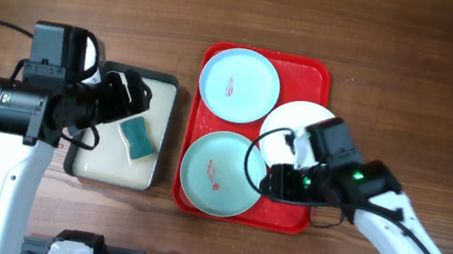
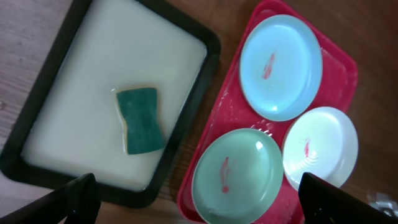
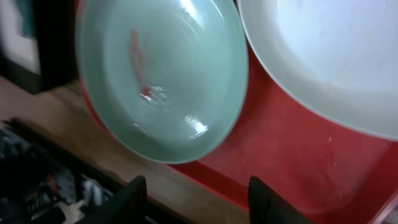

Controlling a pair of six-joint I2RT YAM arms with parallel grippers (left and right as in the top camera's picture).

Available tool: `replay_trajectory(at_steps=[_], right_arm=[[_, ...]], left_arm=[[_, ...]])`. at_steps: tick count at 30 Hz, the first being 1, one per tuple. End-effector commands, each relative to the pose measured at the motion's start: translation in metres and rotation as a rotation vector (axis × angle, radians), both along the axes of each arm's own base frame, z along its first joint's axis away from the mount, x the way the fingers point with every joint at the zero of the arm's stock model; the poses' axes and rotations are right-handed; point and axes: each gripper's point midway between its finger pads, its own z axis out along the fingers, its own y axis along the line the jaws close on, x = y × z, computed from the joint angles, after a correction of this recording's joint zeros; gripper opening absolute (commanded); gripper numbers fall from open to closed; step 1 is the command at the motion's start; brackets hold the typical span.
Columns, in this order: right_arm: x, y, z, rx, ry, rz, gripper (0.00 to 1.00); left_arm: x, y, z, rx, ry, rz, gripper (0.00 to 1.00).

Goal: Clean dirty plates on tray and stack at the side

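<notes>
The red tray holds three plates, each with a red smear. A pale blue plate lies at the back, a pale blue-green plate at the front, and a white plate at the right, partly hidden under my right arm. My right gripper is open and empty, low over the tray's front right part, between the blue-green plate and the white plate. My left gripper is open and empty above the grey pan. The left wrist view shows all three plates.
A dark-rimmed grey pan stands left of the tray with a green sponge in it; the sponge also shows in the left wrist view. Wooden table surrounds both. A black rail runs along the front edge.
</notes>
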Motion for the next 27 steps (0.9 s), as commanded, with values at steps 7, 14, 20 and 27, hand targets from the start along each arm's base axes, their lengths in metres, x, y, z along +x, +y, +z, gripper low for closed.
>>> replay_trajectory(at_steps=[7,14,20,27], right_arm=[[0.024,0.005,-0.07,-0.123,0.045,-0.012,0.34],[0.05,0.009,-0.076,-0.119,0.009,-0.173,0.09],[0.05,-0.004,-0.08,-0.187,0.005,-0.212,0.04],[0.051,-0.003,-0.08,-0.187,-0.007,-0.187,0.04]], left_arm=[[-0.006,0.023,-0.003,0.105,0.036,0.107,0.86],[-0.013,0.024,-0.038,0.097,0.157,0.151,0.8],[-0.019,0.015,-0.107,0.108,0.294,0.136,0.67],[-0.015,0.021,-0.182,0.205,0.368,0.256,0.49]])
